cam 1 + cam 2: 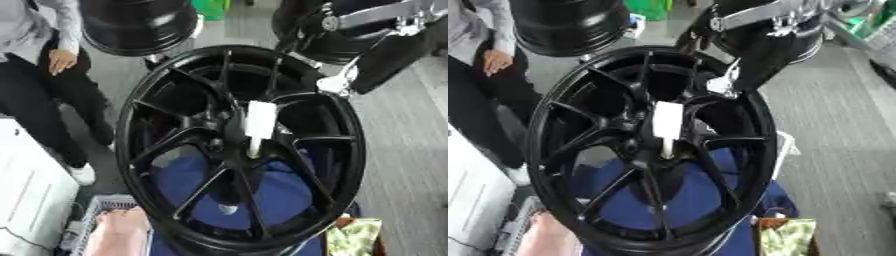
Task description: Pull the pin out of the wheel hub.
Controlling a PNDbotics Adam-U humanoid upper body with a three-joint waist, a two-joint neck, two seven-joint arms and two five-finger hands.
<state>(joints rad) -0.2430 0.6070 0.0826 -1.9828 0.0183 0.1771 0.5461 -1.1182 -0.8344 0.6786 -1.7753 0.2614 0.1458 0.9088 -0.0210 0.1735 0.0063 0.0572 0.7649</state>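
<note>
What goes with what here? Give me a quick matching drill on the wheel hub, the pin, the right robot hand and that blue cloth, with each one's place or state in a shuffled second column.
Things:
1. wheel hub
2. pin
3. right robot hand
4. blue cloth

Places or states:
A. seen through the gaps between the spokes, behind the wheel
B. white, standing at the centre where the spokes meet
C. black, spoked, filling the middle of the view
D. at the upper right edge of the rim, away from the centre

Pairs: 1-C, 2-B, 3-D, 4-A
</note>
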